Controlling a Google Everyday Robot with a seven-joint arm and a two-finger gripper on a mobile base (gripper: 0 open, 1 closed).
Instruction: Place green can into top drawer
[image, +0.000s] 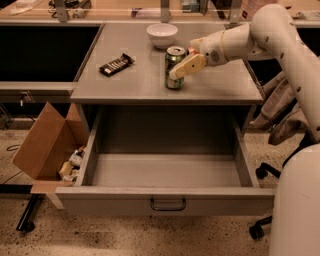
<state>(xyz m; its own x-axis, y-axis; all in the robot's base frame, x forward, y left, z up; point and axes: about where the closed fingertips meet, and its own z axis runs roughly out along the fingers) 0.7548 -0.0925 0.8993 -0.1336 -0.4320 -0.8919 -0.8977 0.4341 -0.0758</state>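
The green can (173, 56) stands upright on the grey table top (125, 85), near its middle right. My gripper (181, 63) reaches in from the right at can height. It is open, with the near finger (189, 65) across the can's front right side and the other finger behind the can. The can rests on the table. The top drawer (165, 196) is pulled fully open below the table, and nothing lies in it. Its dark handle (168, 204) is at the centre of the front.
A white bowl (162, 34) stands behind the can. A dark wrapped snack bar (116, 64) lies to its left. An open cardboard box (45, 145) with scraps sits on the floor at the left. A chair with draped cloth (287, 120) is at the right.
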